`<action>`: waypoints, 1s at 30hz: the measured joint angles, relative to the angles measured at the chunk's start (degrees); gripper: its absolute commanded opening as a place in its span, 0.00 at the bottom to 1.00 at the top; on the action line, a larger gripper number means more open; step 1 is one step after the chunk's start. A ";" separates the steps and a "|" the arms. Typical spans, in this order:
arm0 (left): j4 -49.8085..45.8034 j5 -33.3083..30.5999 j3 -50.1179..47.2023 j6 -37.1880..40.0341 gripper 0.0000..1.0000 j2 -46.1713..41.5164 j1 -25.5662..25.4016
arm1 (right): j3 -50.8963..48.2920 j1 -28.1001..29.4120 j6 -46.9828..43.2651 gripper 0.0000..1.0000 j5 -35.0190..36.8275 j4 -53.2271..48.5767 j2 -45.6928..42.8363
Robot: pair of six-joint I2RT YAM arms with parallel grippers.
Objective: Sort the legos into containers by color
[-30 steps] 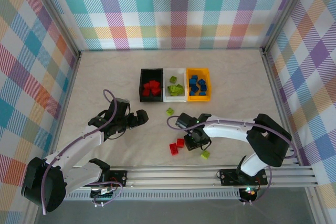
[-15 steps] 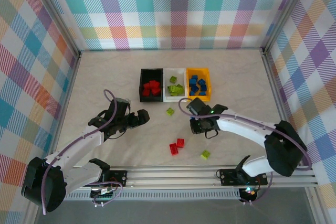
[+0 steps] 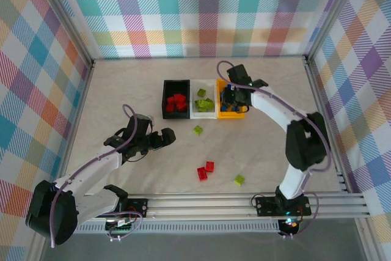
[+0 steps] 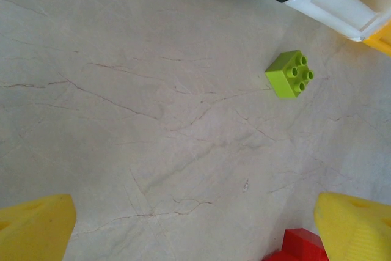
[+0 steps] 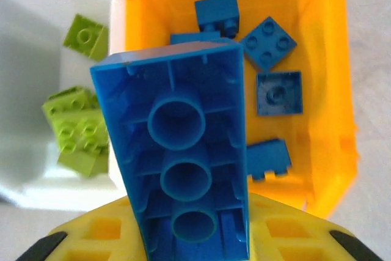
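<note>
My right gripper (image 3: pixel 231 97) hangs over the orange-yellow bin (image 3: pixel 221 113), shut on a long blue brick (image 5: pixel 180 157) whose hollow underside faces the wrist camera. Several blue bricks (image 5: pixel 269 42) lie in that bin (image 5: pixel 330 90). Lime green bricks (image 5: pixel 79 129) sit in the white bin (image 3: pixel 203 113), red ones (image 3: pixel 176 103) in the black bin (image 3: pixel 165 99). Loose on the table lie a lime brick (image 3: pixel 198 129), seen as (image 4: pixel 290 74), two red bricks (image 3: pixel 206 170) and another lime brick (image 3: pixel 239 180). My left gripper (image 3: pixel 164 138) is open above the bare table, its fingers (image 4: pixel 33 230) wide apart.
The three bins stand in a row at the table's middle back. Plaid walls and metal posts (image 3: pixel 317 77) enclose the table. A rail (image 3: pixel 201 203) runs along the near edge. Bare tabletop (image 3: pixel 275 151) stretches right of the loose bricks.
My right arm has swung from the loose bricks near the front up to the orange-yellow bin, carrying the blue brick. The left arm has barely moved.
</note>
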 measured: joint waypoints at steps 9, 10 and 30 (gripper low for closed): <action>1.11 1.77 0.13 0.02 0.97 2.16 -0.76 | 12.09 -2.27 0.15 0.63 -0.76 -3.30 11.02; 1.16 1.77 0.24 0.02 0.97 2.56 -1.11 | 12.55 -2.32 0.33 0.65 -0.96 -3.39 11.02; -3.26 -8.02 20.50 5.01 0.76 25.86 -28.33 | -14.58 0.09 2.03 0.66 -3.78 1.92 -10.99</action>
